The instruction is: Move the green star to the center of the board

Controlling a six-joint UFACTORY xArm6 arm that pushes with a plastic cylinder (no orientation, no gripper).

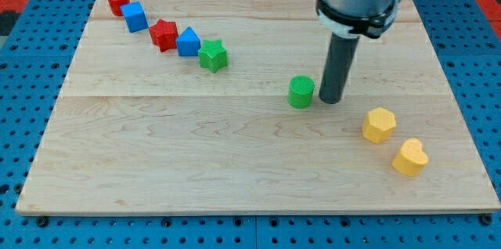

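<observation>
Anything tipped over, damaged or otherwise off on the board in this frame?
Nothing is damaged or toppled. One oddity: my tip sits right beside the green cylinder block, on its right in the view, while the green star block named in the task lies apart, further left, next to a blue block.

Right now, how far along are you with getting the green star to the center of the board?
Nothing looks done yet: the green star sits toward the view's upper left, at the end of a diagonal row beside the blue block. In hand: my tip rests just right of the green cylinder, well away from the star. Left: reach the star and push it toward the board's middle.
</observation>
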